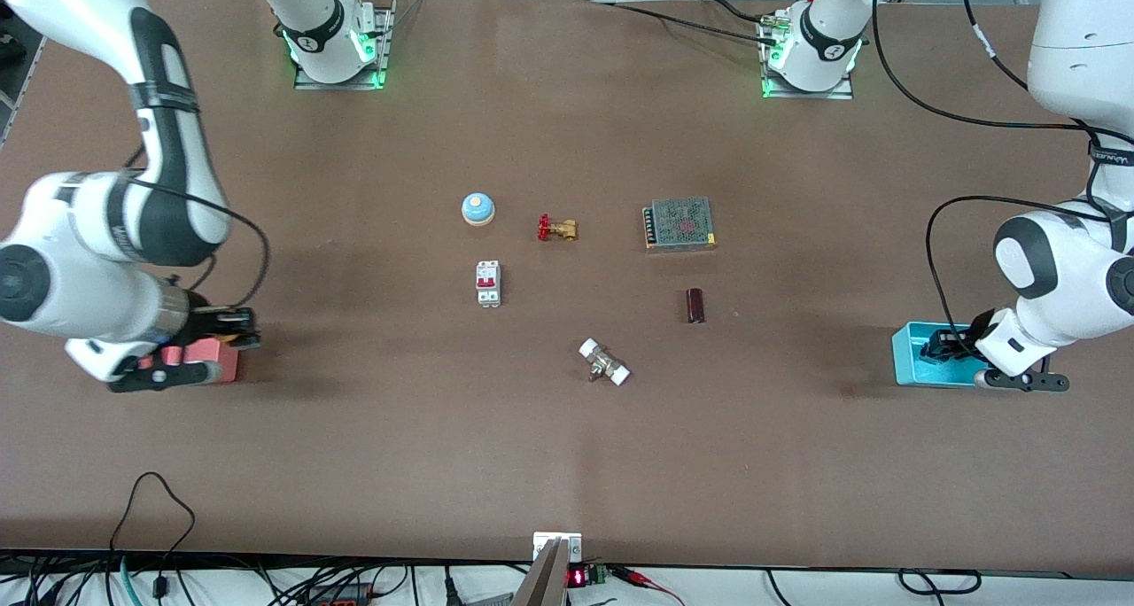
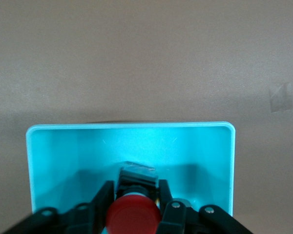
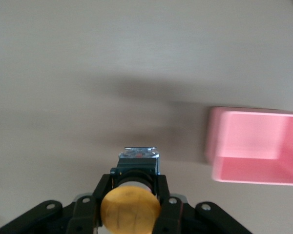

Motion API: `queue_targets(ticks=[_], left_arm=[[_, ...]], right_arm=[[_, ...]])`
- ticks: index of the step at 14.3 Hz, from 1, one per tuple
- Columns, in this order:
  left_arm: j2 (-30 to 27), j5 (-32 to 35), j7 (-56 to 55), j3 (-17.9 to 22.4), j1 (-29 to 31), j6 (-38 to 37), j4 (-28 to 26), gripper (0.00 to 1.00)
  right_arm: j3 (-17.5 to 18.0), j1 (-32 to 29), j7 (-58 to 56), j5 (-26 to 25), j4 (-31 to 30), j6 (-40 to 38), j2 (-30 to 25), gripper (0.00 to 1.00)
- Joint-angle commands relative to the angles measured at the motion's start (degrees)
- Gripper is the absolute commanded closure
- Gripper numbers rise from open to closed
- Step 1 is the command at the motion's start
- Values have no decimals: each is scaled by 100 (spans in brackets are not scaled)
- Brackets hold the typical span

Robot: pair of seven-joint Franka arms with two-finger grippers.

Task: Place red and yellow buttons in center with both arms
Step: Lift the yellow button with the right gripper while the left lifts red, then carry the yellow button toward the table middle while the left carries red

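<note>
While the left gripper (image 2: 135, 204) holds one red button (image 2: 133, 217) between its fingers inside the blue bin (image 2: 53, 146), the right gripper (image 3: 131, 200) pinches one yellow button (image 3: 130, 209) over the desk (image 3: 112, 73), beside the pink bin (image 3: 254, 146).

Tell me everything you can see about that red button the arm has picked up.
The red button has a round, smooth red cap on a short dark body with a pale end piece. The left gripper is shut on it, one black finger on each side of the body. It hangs inside the cyan bin, at the left arm's end of the table.
</note>
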Motion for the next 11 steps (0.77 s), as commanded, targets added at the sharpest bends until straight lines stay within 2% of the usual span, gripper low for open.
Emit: queue_targets(ticks=[1,5,9,11], left_arm=[[37,-198,214,12,0,-56,158,99],[19,-198,178,12,-44,-319,429,99],[-16,-198,65,12,-70,-1802,1553,99],[-138,-163,-434,4,-315,-2042,1644,99]], right_arm=[[-37,279,287,399,-67,176,182,58],[-45,735,804,533,-454,888,393,58],[-45,1123,1324,533,-481,1257,692,58],[-45,1351,1570,533,-612,1371,737,58]])
